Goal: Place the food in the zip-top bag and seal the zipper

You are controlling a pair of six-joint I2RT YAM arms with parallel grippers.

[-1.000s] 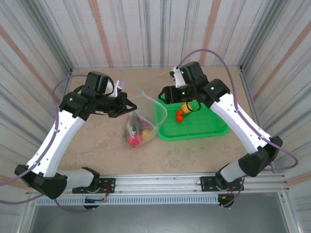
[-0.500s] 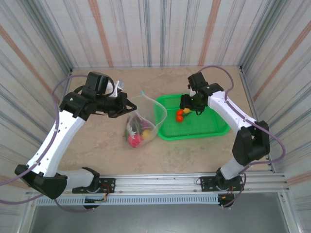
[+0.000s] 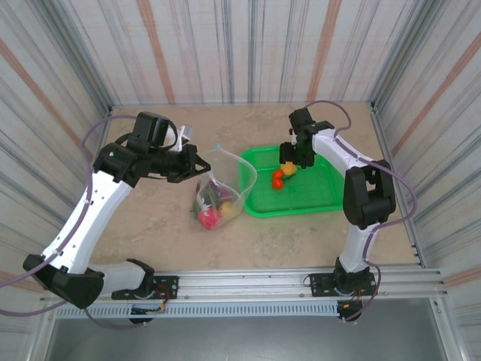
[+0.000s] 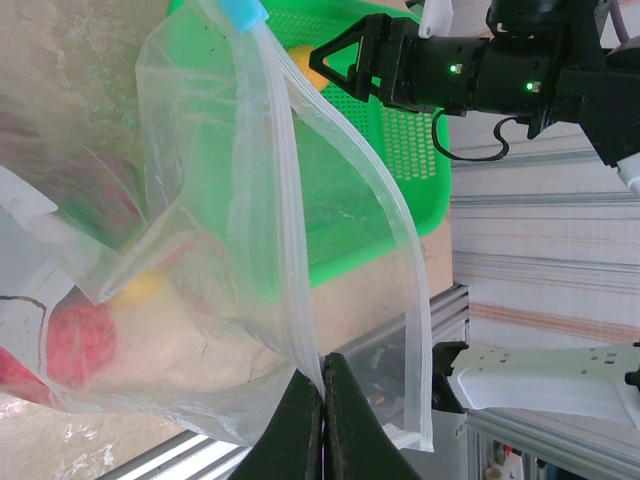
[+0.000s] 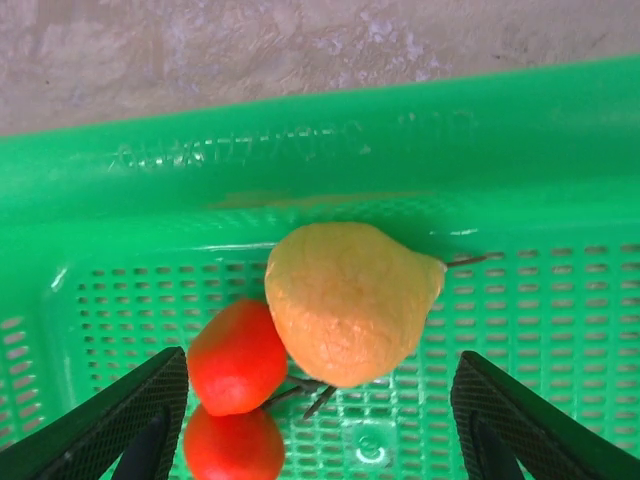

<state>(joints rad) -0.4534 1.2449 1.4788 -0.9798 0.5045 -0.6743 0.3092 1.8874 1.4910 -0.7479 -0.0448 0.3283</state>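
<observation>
The zip-top bag (image 4: pixel 200 150) is thin clear plastic film, glossy and creased. The basket (image 5: pixel 300 170) is smooth green plastic with a perforated floor. The yellow fruit (image 5: pixel 350 300) looks matt, faintly dimpled; the bench (image 5: pixel 300 40) is mottled, stone-like, matt.

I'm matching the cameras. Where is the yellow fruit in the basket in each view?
Top external: yellow fruit in the basket's far left part.
Left wrist: top centre, behind the bag's zipper edge.
Right wrist: centre, beside two red fruits.
Shared landmark: the green basket.
</observation>
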